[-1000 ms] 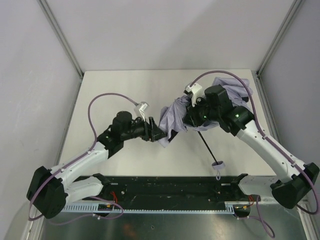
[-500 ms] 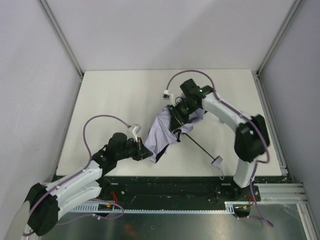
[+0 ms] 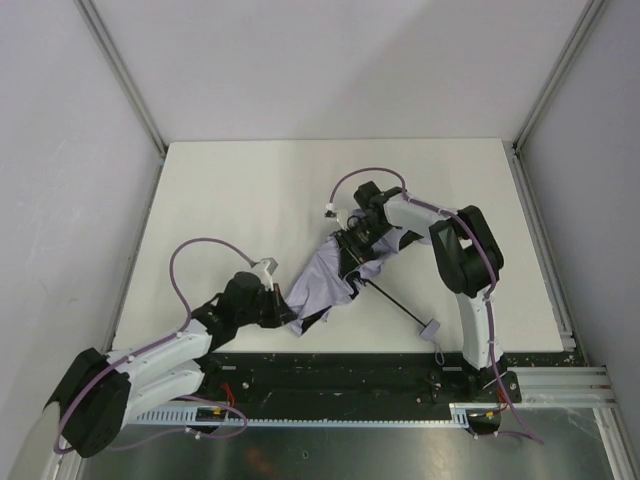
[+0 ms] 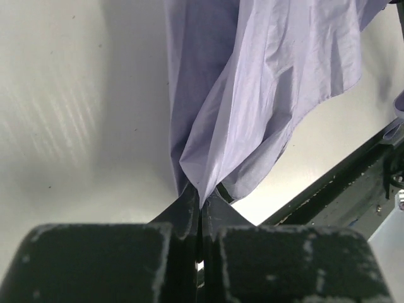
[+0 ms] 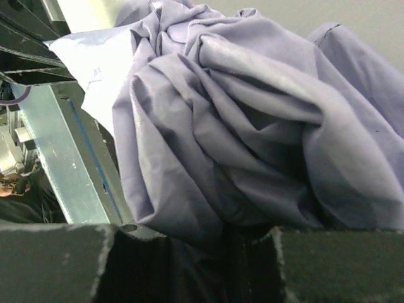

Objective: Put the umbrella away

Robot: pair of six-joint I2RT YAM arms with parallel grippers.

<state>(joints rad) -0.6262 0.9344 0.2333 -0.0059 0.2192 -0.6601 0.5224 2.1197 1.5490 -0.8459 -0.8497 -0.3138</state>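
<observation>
While left fingers [image 4: 182,213] and right fingers [image 5: 57,265] pinch it, the umbrella [image 3: 320,280] spans between.

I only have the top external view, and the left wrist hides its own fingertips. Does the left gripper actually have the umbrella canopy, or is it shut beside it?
Observer: It has it. In the left wrist view, the left gripper is shut, with a pointed fold of the canopy pinched between its tips.
Operator: Is the right gripper on the shaft or on fabric?
Observer: Fabric. In the right wrist view, bunched canopy fills the gap between its fingers. No shaft shows there.
</observation>
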